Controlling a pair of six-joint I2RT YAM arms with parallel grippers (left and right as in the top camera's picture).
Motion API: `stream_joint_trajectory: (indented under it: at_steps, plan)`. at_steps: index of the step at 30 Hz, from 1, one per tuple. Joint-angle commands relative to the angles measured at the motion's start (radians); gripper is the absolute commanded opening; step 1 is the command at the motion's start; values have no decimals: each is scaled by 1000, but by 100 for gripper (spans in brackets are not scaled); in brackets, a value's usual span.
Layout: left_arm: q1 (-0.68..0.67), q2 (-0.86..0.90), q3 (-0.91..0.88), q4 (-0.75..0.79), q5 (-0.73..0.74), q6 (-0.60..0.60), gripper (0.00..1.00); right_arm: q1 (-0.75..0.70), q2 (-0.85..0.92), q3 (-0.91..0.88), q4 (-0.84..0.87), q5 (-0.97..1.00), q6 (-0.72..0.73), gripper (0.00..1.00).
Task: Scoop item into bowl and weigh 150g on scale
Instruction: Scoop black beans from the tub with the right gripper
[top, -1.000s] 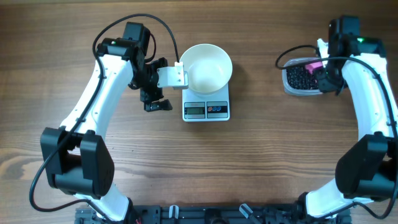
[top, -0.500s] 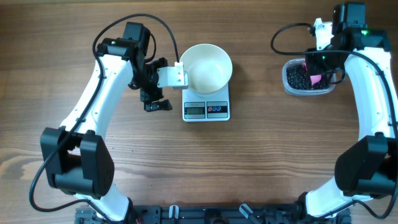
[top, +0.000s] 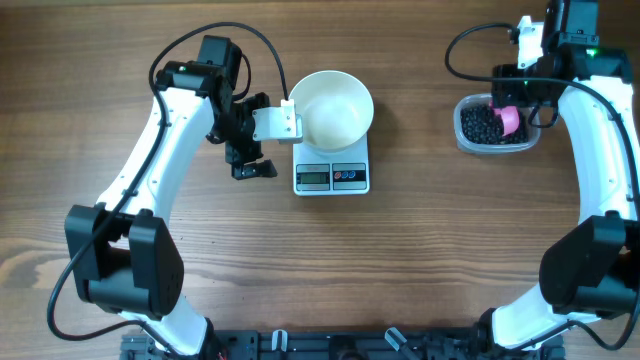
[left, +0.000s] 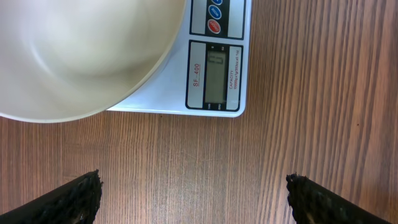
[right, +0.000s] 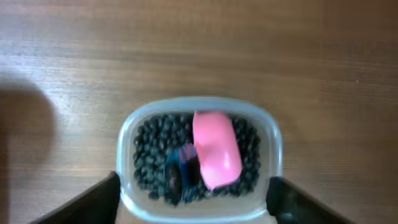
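Empty bowl (top: 333, 107) sits on scale (top: 332, 177) so wt reads as it fills; beans (right: 149, 155) w/ pink scoop (right: 216, 149) lie loose in tub (right: 124, 143), R gripper (right: 193, 190) spread wide above, holding nothing; L gripper (left: 196, 196) wide, idle by scale.

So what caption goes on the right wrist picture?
Pink scoop lying on black beans in a clear tub, open right gripper above.

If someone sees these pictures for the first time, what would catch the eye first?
The pink scoop stands out most: it lies on the black beads in the clear tub at the right side of the table, with the right arm's open fingers above it. Next comes the empty white bowl, standing on the scale near the middle.
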Motion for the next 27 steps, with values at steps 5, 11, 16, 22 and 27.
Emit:
stream_joint_trajectory:
  at_steps: [5,11,16,22,27]
  plan:
    - [6,2,-8,0,27,19,100,-1,57,10,44,-122,-59,76]
    - [6,2,-8,0,27,19,100,-1,127,10,48,-82,-108,40]
    - [6,2,-8,0,27,19,100,-1,125,10,20,87,-106,29]
    - [6,2,-8,0,27,19,100,-1,123,10,-31,100,-81,15]
    - [6,2,-8,0,27,19,100,-6,116,12,-53,100,-82,28]
